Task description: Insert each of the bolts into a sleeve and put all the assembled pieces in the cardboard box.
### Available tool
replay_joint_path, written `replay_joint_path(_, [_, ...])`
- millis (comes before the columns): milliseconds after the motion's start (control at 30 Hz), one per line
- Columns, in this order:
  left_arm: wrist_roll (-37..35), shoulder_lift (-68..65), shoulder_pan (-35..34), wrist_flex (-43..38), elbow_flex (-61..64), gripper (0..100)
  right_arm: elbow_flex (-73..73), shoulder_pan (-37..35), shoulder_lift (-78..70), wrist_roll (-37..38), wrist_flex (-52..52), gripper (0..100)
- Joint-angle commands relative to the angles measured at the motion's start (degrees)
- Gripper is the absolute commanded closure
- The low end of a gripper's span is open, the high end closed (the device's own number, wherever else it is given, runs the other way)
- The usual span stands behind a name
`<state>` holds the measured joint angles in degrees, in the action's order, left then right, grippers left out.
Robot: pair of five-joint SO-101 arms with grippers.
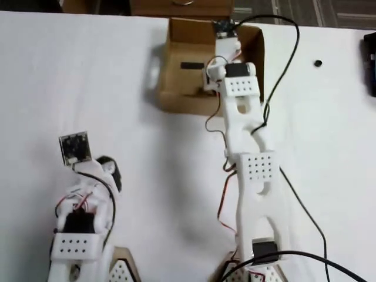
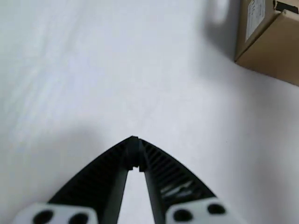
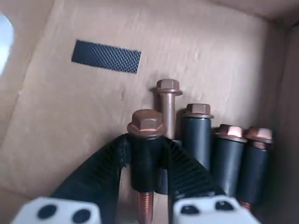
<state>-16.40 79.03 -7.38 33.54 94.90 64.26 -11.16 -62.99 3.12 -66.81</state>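
1. White table [image 1: 88, 76], near edge: the left arm sits folded close to its base. The left gripper [image 2: 134, 142] hangs low over bare tabletop, its black fingers pressed tip to tip with nothing between them.
2. The right arm stretches from its base across the table, with its wrist over the open top of the cardboard box [image 1: 176, 97].
3. The right gripper [image 3: 146, 147] is inside the box, fingers clamped on either side of a black sleeve [image 3: 146, 165]. A copper bolt [image 3: 146, 122] runs through this sleeve, with the hex head out at one end and the threaded tip out at the other.
4. Just behind the held piece stands a second copper bolt [image 3: 168, 100], bare shank showing under its head. Its far end is hidden, so I cannot tell if it sits in a sleeve.
5. Beside that, three assembled pieces [image 3: 229, 156] lie in a row close to one box wall. Each is a dark sleeve with a copper head.
6. Farther along the box floor is a black textured strip [image 3: 106, 56], apart from the pieces.
7. Beyond the box, off to one side on the table, lies a small black item [image 1: 318, 63], too small to identify.
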Motion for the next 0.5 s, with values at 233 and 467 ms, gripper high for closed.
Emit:
replay_joint_path(233, [0.3, 1.1, 1.0, -0.7, 1.8, 98, 4.7, -1.9, -0.4, 0.3, -2.5, 74.5])
replay_joint_path(467, [0.3, 1.1, 1.0, -0.7, 1.8, 98, 11.5, -5.1, 4.3, -0.2, -19.6, 70.7])
